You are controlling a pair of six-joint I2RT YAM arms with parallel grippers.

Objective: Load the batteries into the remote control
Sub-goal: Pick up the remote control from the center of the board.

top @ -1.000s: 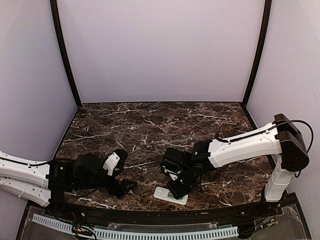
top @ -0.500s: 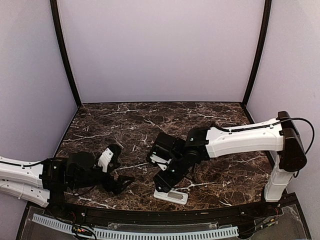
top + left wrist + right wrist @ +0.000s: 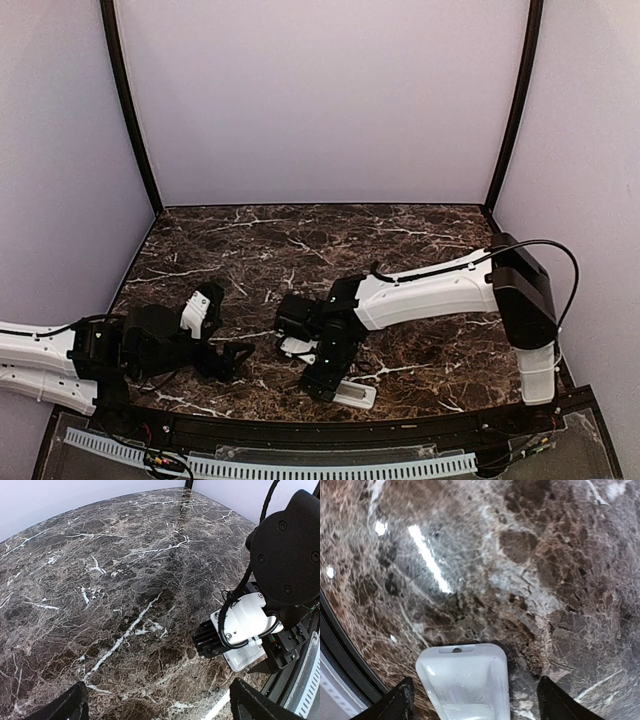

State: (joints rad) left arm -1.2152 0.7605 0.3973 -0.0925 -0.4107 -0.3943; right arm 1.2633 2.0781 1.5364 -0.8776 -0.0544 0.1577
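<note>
No readable text, labels, brands or numbers on anything in view.

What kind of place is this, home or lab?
Probably a robot test booth: plain lavender walls enclose a marble-look table, and a left arm and right arm are mounted at its near edge.

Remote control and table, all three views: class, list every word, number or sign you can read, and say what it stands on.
None: no text is legible in any view. The remote control shows only plain white plastic; the marble table bears no writing.
</note>
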